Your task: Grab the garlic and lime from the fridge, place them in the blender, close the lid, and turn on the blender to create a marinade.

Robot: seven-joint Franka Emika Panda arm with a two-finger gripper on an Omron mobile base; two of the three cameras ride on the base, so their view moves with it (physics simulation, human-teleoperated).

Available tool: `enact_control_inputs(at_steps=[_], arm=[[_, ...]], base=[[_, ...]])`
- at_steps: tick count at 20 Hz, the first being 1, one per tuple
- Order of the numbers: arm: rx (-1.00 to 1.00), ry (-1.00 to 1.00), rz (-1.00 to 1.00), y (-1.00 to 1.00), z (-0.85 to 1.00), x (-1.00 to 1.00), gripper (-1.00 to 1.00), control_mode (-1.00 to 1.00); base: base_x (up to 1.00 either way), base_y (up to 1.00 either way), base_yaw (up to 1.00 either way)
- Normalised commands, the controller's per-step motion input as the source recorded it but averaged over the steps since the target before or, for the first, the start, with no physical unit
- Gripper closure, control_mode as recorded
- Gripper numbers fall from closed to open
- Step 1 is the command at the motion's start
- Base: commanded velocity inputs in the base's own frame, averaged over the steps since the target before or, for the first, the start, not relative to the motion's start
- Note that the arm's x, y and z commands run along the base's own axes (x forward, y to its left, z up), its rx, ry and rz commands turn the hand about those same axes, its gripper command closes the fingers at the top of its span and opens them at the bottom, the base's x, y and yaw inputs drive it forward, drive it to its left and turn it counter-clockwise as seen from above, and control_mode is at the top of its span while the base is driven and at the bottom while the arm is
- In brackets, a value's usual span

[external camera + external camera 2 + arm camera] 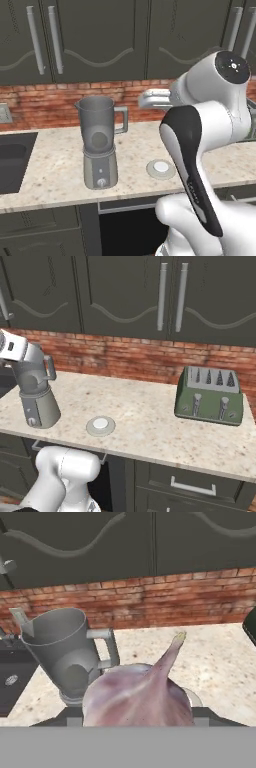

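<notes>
In the hand view we see the garlic [137,697] close up between our gripper [137,719] jaws, which are closed on the bulb with its stem pointing up. Beyond it the blender [67,654] stands open-topped. From the left base view the blender [101,142] sits near the front edge of the worktop [60,165], and the lid [160,168] lies flat just to its right, also by the front edge. The right base view adds a green toaster [210,396] toward the worktop's right end.
</notes>
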Motion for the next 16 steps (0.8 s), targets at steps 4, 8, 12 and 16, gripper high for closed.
enact_control_inputs(at_steps=[4, 8, 12, 16], arm=[[0.0, 0.02, 0.0, 0.59, 0.0, 0.5, 1.0, -1.0], [0.0, 0.06, 0.0, 0.56, 0.0, 0.73, 1.0, -1.0], [0.0, 0.17, 0.03, 0.5, -0.05, 0.86, 1.0, -1.0], [-0.04, 0.23, 0.05, 0.55, -0.31, 0.79, 1.0, -1.0]], base=[[0.0, 0.0, 0.0], [0.0, 0.0, 0.0], [0.0, 0.0, 0.0], [0.0, 0.0, 0.0]])
